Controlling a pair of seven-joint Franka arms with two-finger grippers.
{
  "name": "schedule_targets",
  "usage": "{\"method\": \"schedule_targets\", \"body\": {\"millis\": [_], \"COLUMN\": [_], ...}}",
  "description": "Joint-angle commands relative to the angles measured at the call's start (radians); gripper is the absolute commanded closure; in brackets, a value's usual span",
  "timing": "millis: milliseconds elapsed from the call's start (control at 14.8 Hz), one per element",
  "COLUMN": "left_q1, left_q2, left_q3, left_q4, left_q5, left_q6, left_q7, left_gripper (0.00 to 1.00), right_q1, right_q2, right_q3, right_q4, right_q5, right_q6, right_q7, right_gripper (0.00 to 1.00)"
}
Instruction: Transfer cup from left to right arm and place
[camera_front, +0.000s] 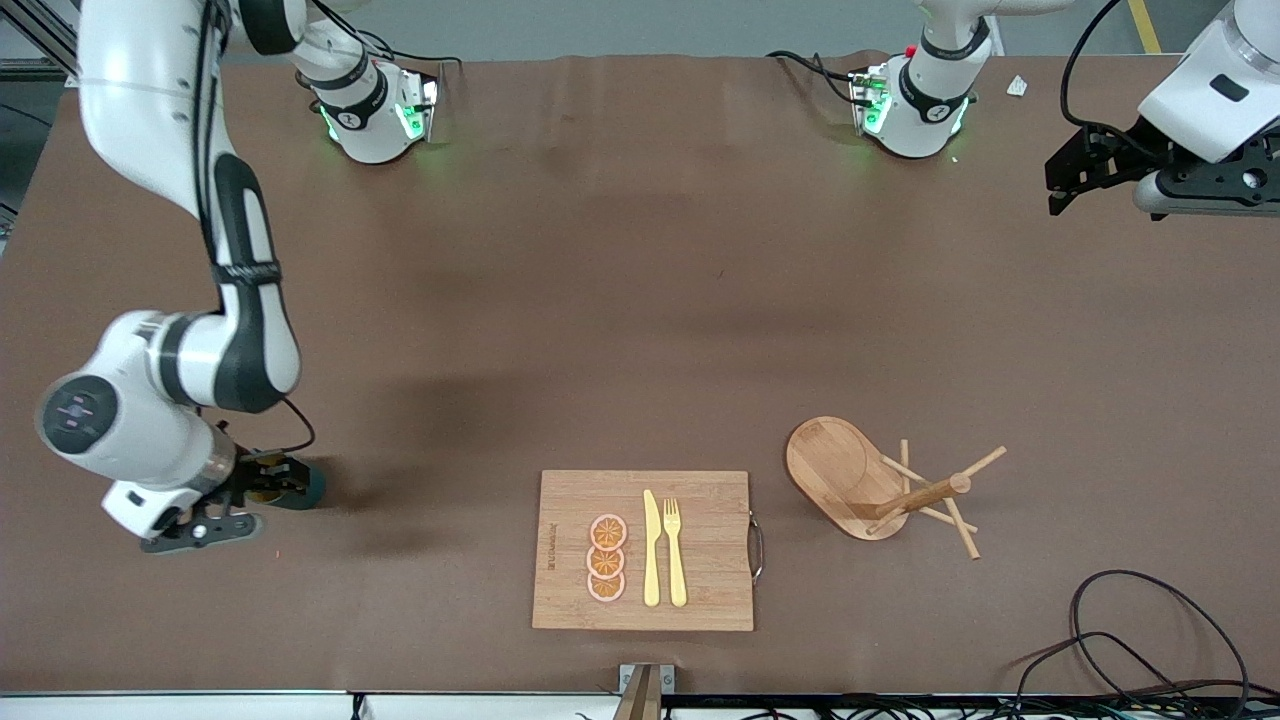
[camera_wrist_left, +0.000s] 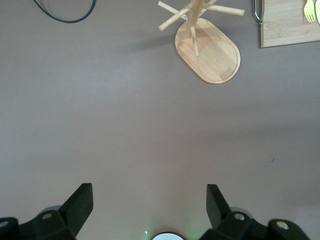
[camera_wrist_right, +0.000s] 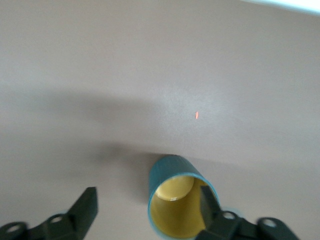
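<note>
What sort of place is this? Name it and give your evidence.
Most likely a robotics lab: a brown-covered table with arms bolted on, loose cables at its edge, and staged props, a cutting board and a mug tree.

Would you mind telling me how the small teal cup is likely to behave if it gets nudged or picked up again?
The cup looks rigid and glazed, so probably slippery against the fingers. Being short and cylindrical, it would likely slide when nudged low and roll if tipped over. It is small, so probably light.
</note>
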Motion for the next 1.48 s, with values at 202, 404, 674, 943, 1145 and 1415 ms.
{"method": "schedule_targets", "body": {"millis": [202, 404, 674, 943, 1145, 1415], "left_q1": [0.002, 0.000, -0.003, -0.003, -0.003, -0.004], "left_q2": [-0.013, -0.011, -0.013, -0.017, -0.019, -0.022], "left_q3": [-0.001, -0.001, -0.001, -0.002, -0.002, -0.004], "left_q4": [-0.010, -0.010, -0.002, -0.002, -0.003, -0.005], "left_q5": [-0.013, -0.014, -0.013, -0.013, -0.014, -0.014], "left_q6": [0.009, 0.012, 0.008, 0.003, 0.003, 0.001], "left_q7": [0.005, 0.000, 0.005, 0.005, 0.005, 0.005], "left_gripper": [0.00, 0.00, 0.00, 0.00, 0.00, 0.00], "right_q1": [-0.008, -0.012, -0.025, -0.029, -0.019, -0.019], "right_q2": [-0.313, -0.383, -0.379, -0.387, -0.454, -0.468], "right_q3": [0.017, 0.020, 0.018, 0.017, 0.024, 0.026], "right_q4": [-0.048, -0.042, 0.050, 0.053, 0.046, 0.047], "right_q5": [-0.057, -0.095, -0.097, -0.102, -0.137, -0.143], "right_q6": [-0.275, -0.366, -0.438, -0.507, -0.538, -0.526], "right_q7": [0.150, 0.231, 0.236, 0.235, 0.258, 0.258], "right_gripper": [0.00, 0.00, 0.00, 0.00, 0.00, 0.00]}}
